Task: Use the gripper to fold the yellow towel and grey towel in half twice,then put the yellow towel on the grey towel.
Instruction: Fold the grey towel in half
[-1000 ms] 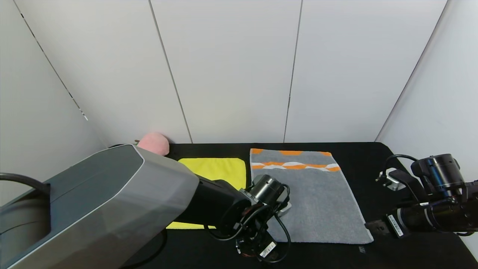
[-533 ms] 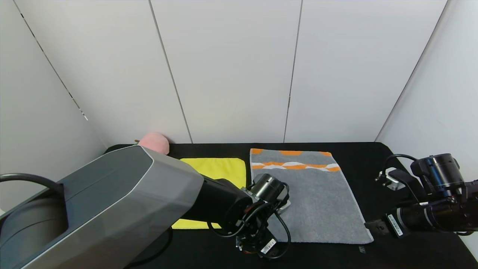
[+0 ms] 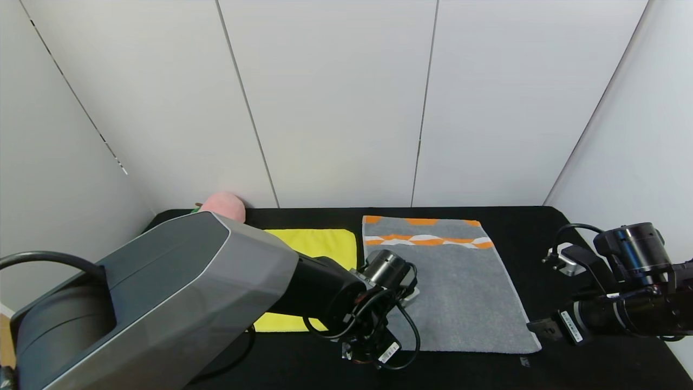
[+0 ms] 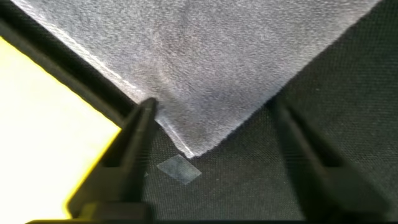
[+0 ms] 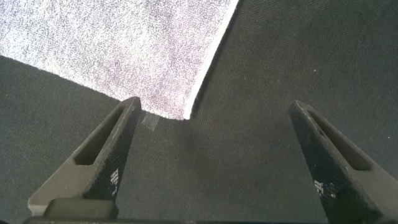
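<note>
Grey towel (image 4: 217, 68) corner between open left tool (image 4: 211, 134) fingers.

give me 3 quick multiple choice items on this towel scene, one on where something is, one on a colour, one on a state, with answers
1. Where is the yellow towel relative to the grey towel?
A. on top of it
B. beside it, on the robot's left
C. folded under it

2. What colour is the patterned band at the grey towel's far end?
A. orange and white
B. blue and white
C. green and black

3. What state is the grey towel in?
A. folded in half twice
B. rolled up
C. lying flat, unfolded

Answers:
1 B: the head view shows them side by side on the black table.
2 A: orange and white waves show there.
3 C: it lies spread out, with the left gripper straddling its near corner.
</note>
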Controlling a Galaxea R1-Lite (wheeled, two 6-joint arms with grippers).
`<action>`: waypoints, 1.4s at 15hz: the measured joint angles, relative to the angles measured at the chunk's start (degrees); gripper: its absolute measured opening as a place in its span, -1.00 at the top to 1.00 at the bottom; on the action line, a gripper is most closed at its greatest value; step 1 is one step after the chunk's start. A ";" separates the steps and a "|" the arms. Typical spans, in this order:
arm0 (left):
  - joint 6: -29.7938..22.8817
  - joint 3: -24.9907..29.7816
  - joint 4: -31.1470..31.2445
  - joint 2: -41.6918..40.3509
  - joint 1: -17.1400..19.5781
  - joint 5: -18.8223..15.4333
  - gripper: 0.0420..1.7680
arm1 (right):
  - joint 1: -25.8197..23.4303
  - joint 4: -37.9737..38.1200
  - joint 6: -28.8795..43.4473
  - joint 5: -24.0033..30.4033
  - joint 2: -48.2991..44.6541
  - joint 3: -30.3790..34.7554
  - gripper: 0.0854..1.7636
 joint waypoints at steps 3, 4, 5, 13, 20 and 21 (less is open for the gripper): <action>0.00 -0.30 -0.02 0.34 -0.06 0.09 0.04 | -0.05 0.13 0.00 0.00 0.02 0.00 -0.94; 0.07 -0.33 0.00 0.39 -0.06 0.11 0.14 | -0.13 0.22 0.02 0.00 0.11 0.07 -0.94; 0.11 -0.35 0.00 0.41 -0.06 0.17 0.49 | -0.16 0.22 0.02 -0.02 0.22 0.07 -0.94; -0.06 -1.51 1.37 0.04 0.44 0.11 0.91 | -0.02 0.40 0.02 -0.04 1.24 -0.04 -0.94; -0.17 -2.56 1.37 -0.11 0.32 0.13 0.91 | 1.30 0.66 -1.65 -0.50 5.46 -0.52 -0.94; -0.16 -2.71 1.32 -0.09 0.33 0.13 0.91 | 1.63 0.62 -1.71 -0.50 6.14 -0.59 -0.94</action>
